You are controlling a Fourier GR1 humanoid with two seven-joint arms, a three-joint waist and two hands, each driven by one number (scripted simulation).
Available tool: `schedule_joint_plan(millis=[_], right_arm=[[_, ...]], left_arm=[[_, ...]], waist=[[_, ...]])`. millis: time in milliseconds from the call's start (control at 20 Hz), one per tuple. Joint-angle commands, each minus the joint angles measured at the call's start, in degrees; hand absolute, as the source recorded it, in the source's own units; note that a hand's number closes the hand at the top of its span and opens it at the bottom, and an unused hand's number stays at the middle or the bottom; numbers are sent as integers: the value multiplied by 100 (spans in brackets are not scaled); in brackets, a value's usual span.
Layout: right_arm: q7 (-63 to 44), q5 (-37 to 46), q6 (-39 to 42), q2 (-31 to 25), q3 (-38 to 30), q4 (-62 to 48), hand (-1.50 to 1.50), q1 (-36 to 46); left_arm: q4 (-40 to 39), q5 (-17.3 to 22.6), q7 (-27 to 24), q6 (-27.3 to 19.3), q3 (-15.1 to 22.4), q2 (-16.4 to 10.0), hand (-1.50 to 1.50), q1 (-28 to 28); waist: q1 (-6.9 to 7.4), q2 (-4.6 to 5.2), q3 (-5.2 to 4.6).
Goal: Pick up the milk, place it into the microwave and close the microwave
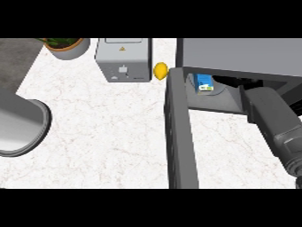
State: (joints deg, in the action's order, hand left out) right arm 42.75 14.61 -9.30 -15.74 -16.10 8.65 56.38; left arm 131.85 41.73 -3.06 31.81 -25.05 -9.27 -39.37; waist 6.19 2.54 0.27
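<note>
Seeing the milk (pixel 205 83) upright inside the open microwave (pixel 245 53), just left of my right hand (pixel 240 82). Can't tell that hand's state in the dark cavity. Carton's probably light, stiffish, smooth and dentable, so I'd take it across the flat sides, mid-height.

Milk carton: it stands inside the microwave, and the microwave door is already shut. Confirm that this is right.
Not right in one respect. The milk carton does stand inside the microwave, but the door is open, swung out from the front, not shut. The head view shows it.
</note>
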Motion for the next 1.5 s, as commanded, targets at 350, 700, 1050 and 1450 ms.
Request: schedule_joint_plan(millis=[350, 700, 1050, 1450], right_arm=[[-355, 87, -822, -333, -63, -187, 150, 357], [-424, 27, -987, -473, -171, -223, 150, 457], [-384, 35, -1000, -657, -193, -209, 150, 430], [-468, 18, -1010, -742, -231, -194, 150, 450]], left_arm=[[87, 283, 113, -110, -32, -258, -150, 335], [16, 350, 203, -196, -4, -402, -150, 561], [-12, 336, 232, -198, -10, -490, -150, 675], [-43, 243, 276, -279, -116, -592, -150, 790]], waist=[[302, 179, 19], [364, 247, 28], [475, 299, 36], [604, 356, 44]])
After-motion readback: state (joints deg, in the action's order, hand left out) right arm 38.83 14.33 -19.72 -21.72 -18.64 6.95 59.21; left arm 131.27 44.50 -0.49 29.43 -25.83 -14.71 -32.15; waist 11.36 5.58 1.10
